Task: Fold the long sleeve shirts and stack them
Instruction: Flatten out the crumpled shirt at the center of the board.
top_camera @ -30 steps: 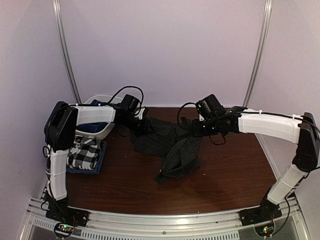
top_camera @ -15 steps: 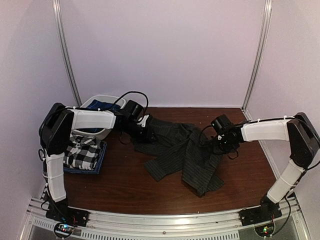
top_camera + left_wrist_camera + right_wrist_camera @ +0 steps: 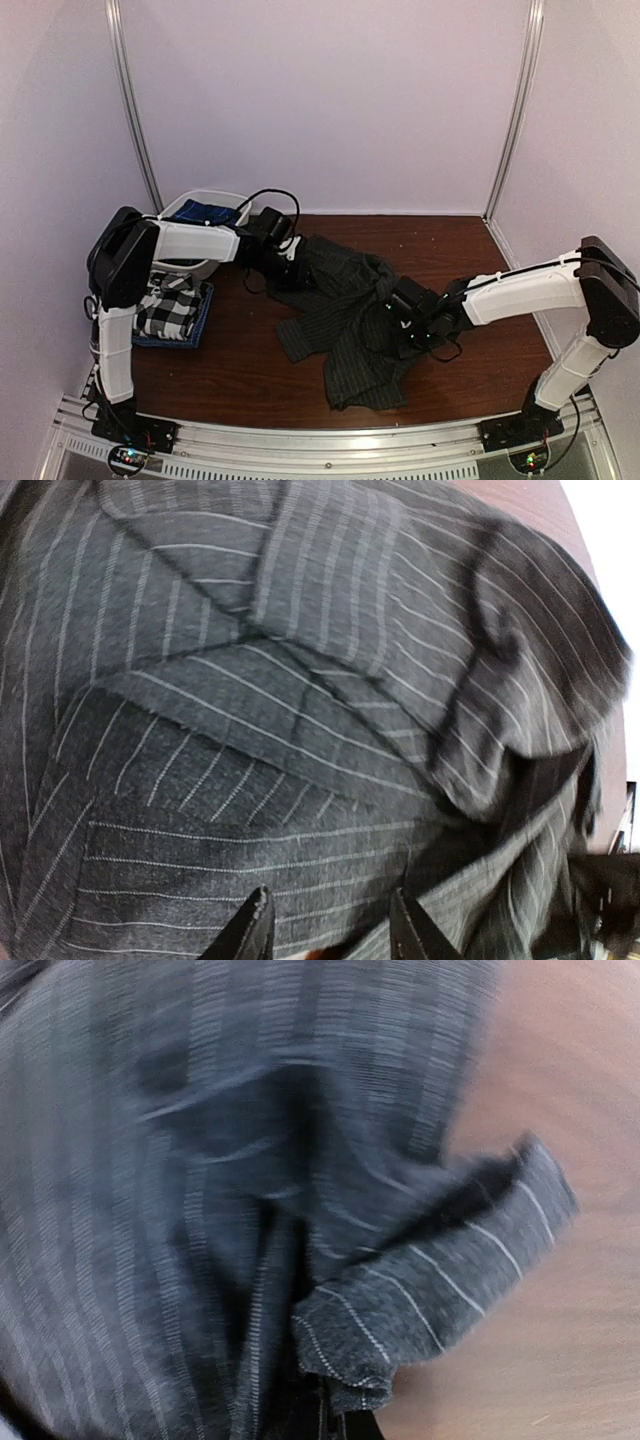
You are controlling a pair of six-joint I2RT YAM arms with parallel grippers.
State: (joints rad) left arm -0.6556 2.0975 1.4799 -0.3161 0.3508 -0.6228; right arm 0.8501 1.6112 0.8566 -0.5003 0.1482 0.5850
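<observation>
1. Left of the table (image 3: 250, 372): the checked shirt (image 3: 165, 303) is folded and lies on a folded blue cloth (image 3: 205, 315), so probably two are done. The white bin (image 3: 215, 195) behind holds blue fabric (image 3: 203, 211).
2. The left claw (image 3: 285, 262) is at the far-left corner of the pinstripe shirt (image 3: 345, 300). Its fingers are apart with cloth between them; I cannot tell if it grips.
3. The pinstripe shirt is mid-table, crumpled and unfolded. Its long axis runs far-left to near-right, and the collar end is unclear. To do: fold and stack it.
4. The right claw (image 3: 408, 325) is pinching a fold at the shirt's right side.
</observation>
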